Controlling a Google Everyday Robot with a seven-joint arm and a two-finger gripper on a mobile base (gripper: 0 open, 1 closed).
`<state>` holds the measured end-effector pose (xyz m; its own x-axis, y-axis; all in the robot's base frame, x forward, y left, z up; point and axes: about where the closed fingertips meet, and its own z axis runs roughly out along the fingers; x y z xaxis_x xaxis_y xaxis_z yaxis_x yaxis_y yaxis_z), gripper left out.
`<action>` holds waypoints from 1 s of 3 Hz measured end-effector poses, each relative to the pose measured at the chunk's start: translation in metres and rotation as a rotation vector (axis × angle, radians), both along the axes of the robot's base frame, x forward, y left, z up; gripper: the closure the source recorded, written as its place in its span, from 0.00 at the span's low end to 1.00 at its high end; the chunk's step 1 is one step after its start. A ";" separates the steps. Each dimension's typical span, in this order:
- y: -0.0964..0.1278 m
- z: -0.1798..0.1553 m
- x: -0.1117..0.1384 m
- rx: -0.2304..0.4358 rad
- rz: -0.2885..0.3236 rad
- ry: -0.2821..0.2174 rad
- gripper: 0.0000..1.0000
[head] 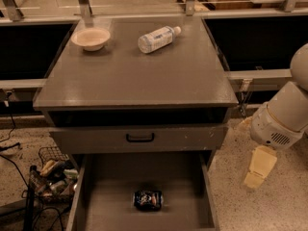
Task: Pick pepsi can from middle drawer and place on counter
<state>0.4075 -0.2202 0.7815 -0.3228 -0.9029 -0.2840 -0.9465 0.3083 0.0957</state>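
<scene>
The pepsi can [147,199], dark blue with white and red markings, lies on its side on the grey floor of the open middle drawer [183,182], near its middle. The grey counter [139,76] tops the cabinet above it. My gripper [255,174], cream-coloured, hangs below the white arm [284,119] to the right of the cabinet. It is outside the drawer, above the speckled floor, at about the height of the counter top. It holds nothing that shows.
A beige bowl [90,37] and a clear white-labelled plastic bottle [157,38] lie at the back of the counter. A shut drawer front with a black handle [140,137] sits above the open drawer. A wire basket [53,172] and cables lie on the floor at left.
</scene>
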 end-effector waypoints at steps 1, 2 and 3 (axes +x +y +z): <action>0.001 -0.006 0.002 0.008 -0.001 -0.002 0.00; 0.009 -0.021 0.010 0.036 -0.007 -0.024 0.00; 0.041 -0.053 0.031 0.076 0.037 -0.039 0.00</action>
